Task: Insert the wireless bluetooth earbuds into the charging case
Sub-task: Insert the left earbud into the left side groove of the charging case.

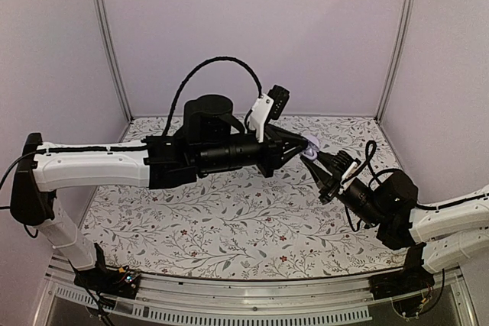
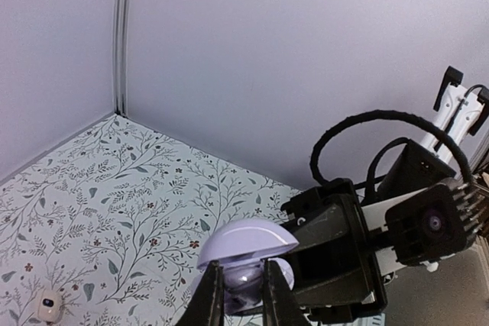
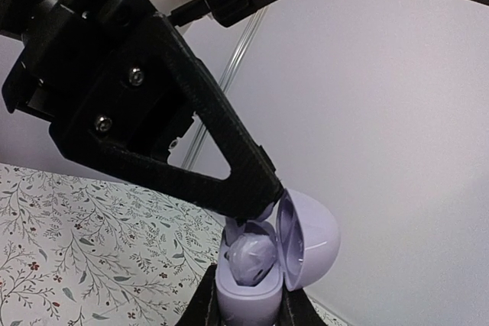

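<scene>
Over floral-print tabletop [image 1: 229, 223], right gripper [image 3: 248, 305] clamps open lilac rounded case [image 3: 309, 238]; left gripper [image 2: 243, 280] pinches pale lilac earbud [image 3: 250, 257] into it; next probably press, then release.

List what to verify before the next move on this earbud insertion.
1. The case is gripped in the right pincer: ok.
2. The lid is open: ok.
3. The left pincer is shut on an earbud at the opening: ok.
4. That earbud fully seated: cannot tell.
5. Second earbud in place: not ok; a small pale piece, likely it, lies on the table.
</scene>
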`<state>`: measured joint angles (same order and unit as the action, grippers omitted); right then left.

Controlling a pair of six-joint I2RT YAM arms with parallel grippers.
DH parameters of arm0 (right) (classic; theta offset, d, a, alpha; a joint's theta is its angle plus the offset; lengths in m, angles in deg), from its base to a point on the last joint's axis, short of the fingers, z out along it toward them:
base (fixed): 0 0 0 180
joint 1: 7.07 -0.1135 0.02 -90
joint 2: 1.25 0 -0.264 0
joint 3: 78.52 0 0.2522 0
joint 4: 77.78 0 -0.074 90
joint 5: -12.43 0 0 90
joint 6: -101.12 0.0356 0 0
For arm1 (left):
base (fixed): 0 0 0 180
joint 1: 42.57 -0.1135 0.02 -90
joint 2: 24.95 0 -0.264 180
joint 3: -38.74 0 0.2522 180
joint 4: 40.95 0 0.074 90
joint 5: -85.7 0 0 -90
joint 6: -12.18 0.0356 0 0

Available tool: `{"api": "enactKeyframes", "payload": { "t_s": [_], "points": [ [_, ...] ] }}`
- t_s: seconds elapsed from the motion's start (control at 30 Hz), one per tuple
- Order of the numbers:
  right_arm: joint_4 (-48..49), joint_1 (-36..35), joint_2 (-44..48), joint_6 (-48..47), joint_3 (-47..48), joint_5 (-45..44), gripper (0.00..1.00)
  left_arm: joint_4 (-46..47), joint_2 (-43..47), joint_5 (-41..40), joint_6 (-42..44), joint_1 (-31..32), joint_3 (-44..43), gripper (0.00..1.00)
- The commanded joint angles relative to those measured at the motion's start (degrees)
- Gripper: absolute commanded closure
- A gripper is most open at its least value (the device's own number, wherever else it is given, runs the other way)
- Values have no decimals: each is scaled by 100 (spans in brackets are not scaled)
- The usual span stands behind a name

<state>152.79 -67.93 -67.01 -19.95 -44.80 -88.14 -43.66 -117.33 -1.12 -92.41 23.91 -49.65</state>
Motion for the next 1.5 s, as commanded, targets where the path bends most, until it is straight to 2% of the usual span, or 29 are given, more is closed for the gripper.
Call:
{"api": "enactKeyframes", "payload": {
  "t_s": [0.0, 0.4, 0.6, 0.97, 1.2, 1.37, 1.47],
  "points": [
    [203, -57, -51, 104, 163, -202, 100, -192, -107, -160, 103, 124, -155, 92],
    [255, -57, -25, 315, 142, -181, 100, -492, -187, -623, 200, 225, -367, 79],
    [264, -55, -24, 497, 81, -170, 100, -530, -91, -607, 188, 226, -409, 68],
    [291, -55, -18, 729, -27, -214, 100, -316, 225, -135, 199, 217, -167, 58],
    [240, -53, 17, 807, -54, -131, 100, -192, 615, -202, 142, 152, 105, 52],
    [135, -54, 127, 871, -104, 140, 100, -317, 861, -201, 110, -1, 293, 50],
    [-100, -41, 264, 946, -96, 690, 100, -516, 878, -105, 199, -38, 260, 49]
  ]
}}
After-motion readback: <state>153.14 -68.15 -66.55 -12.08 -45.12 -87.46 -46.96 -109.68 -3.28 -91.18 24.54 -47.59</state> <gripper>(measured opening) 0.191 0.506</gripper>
